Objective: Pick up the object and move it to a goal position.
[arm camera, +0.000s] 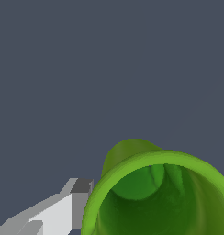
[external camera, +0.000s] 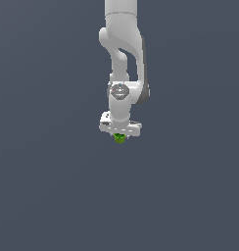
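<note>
One green cup (external camera: 119,138), bright and glossy, cylindrical with a hollow top and a rounded rim; the wrist view shows its smooth, darker green interior (arm camera: 146,193) close up. One white robot arm (external camera: 122,54), smooth matte casing with rounded joints and a grey disc at the wrist. One gripper (external camera: 120,135), white with a dark pad on the single visible finger (arm camera: 79,202), which sits against the cup's outer wall at 9 o'clock. Cup sits at 6 o'clock directly under the gripper body, apparently clasped between widely set fingers. Plain slate-grey backdrop (external camera: 43,186). No readable writing.
</note>
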Tool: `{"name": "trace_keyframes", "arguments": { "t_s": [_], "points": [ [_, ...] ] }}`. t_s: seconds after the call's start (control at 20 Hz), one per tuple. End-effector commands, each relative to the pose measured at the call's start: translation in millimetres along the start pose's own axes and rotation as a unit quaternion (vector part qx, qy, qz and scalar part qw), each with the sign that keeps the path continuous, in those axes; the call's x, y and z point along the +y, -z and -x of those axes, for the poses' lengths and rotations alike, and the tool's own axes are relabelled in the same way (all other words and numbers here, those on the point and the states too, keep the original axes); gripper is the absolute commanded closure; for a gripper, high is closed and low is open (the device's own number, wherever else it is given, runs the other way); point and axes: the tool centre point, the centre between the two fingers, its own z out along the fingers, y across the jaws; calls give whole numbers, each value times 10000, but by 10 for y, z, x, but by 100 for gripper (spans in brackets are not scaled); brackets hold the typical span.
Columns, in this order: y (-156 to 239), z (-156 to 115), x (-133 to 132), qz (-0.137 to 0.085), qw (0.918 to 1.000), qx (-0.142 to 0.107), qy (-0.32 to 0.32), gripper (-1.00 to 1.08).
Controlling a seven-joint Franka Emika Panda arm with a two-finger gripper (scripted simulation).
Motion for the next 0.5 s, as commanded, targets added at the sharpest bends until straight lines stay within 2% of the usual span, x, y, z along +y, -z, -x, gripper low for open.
{"name": "trace_keyframes", "arguments": {
  "t_s": [0.0, 0.45],
  "points": [
    [-10, 2, 2, 1, 10000, -4, -1, 108],
    [23, -32, -11, 0, 10000, 1, 0, 108]
  ]
}}
